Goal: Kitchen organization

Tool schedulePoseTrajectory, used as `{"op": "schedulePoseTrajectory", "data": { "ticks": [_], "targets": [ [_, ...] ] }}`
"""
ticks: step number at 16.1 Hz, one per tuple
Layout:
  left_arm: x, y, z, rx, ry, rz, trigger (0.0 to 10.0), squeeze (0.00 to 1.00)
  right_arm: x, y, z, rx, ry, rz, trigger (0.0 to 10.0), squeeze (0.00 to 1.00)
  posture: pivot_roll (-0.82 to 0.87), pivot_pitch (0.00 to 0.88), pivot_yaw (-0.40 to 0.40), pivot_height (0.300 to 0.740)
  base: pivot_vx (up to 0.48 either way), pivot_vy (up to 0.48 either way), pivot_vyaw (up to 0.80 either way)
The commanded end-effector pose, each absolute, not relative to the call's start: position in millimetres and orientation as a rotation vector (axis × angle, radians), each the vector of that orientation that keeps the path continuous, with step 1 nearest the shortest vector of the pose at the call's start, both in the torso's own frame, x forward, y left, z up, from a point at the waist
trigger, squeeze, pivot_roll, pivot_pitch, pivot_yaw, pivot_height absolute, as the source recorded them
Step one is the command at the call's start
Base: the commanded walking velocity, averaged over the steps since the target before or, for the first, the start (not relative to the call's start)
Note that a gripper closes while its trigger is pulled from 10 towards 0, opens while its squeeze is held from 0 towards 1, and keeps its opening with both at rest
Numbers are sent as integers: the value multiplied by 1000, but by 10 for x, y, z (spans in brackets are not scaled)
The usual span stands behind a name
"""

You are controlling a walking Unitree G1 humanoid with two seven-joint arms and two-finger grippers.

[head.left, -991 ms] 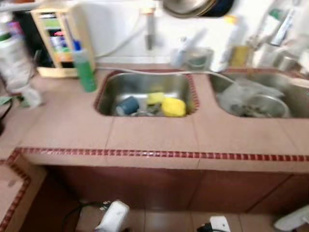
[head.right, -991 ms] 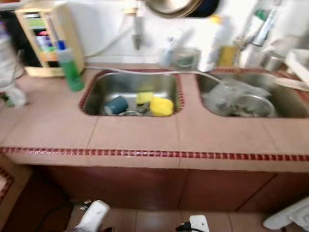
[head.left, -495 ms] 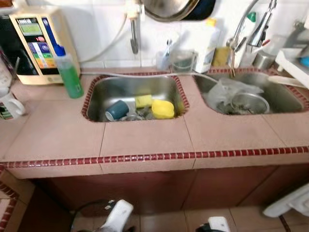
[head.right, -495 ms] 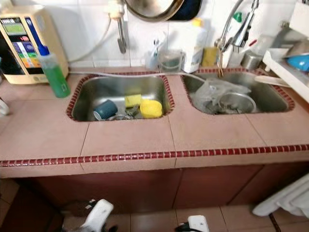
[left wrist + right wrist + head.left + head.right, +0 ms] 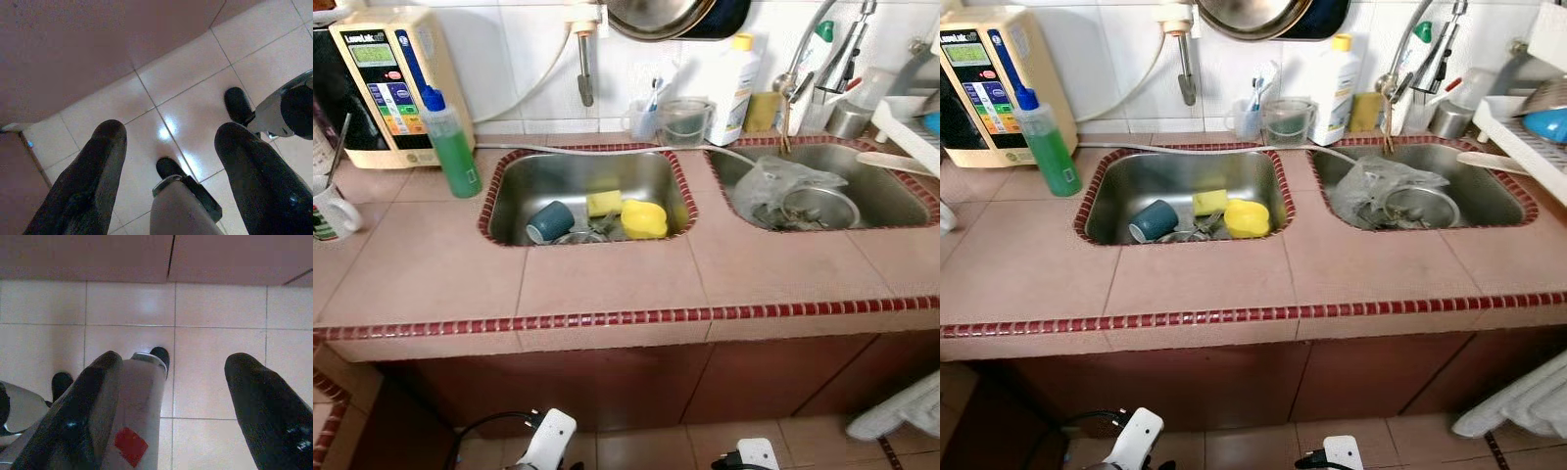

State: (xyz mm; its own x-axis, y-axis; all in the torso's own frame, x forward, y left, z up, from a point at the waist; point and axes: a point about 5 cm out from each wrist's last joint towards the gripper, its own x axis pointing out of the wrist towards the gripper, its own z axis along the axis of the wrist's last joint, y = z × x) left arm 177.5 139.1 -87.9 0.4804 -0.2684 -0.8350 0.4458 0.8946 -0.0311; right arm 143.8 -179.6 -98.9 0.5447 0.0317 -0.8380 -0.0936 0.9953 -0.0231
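Observation:
A tiled counter (image 5: 607,284) holds two steel sinks. The left sink (image 5: 587,157) contains a blue cup (image 5: 549,221) lying on its side, a yellow bowl (image 5: 644,218), a smaller yellow-green sponge (image 5: 604,203) and some cutlery. In the right sink (image 5: 891,201) lie a crumpled clear plastic bag (image 5: 769,186) and a metal bowl (image 5: 818,207). Both arms hang low in front of the cabinet. My left gripper (image 5: 171,134) is open above the floor tiles. My right gripper (image 5: 176,361) is open too, with nothing between its fingers.
A green soap bottle (image 5: 453,147), a beige water machine (image 5: 382,83) and a white mug (image 5: 328,211) stand at the left. Behind the sinks are a glass cup (image 5: 682,122), a white bottle (image 5: 737,78) and a faucet (image 5: 803,49). A dish rack (image 5: 911,117) sits far right.
The camera has swung and steadied, so the blur is gone and the counter sits slightly differently in the picture. Nothing on the counter or in the sinks has moved.

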Motion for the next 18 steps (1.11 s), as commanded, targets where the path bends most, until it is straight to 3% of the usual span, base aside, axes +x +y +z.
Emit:
{"op": "schedulePoseTrajectory", "data": {
  "ticks": [1, 15, 18],
  "targets": [
    [1811, 1379, -861, 202, 965, -443, 10000, 0, 1388, -1785, -1012, -66, 1015, 82, 10000, 0, -99, 0, 42, 740, 0, -390, 0],
    [1830, 1366, -854, 199, 966, -444, 10000, 0, 1224, -1868, -1064, -65, 1080, 60, 10000, 0, -98, 0, 37, 740, 0, -401, 0],
    [1824, 1363, -856, 175, 965, -427, 10000, 0, 1196, -1859, -1073, -70, 1089, 65, 10000, 0, -98, 0, 35, 740, 0, 0, 0]
  ]
}}
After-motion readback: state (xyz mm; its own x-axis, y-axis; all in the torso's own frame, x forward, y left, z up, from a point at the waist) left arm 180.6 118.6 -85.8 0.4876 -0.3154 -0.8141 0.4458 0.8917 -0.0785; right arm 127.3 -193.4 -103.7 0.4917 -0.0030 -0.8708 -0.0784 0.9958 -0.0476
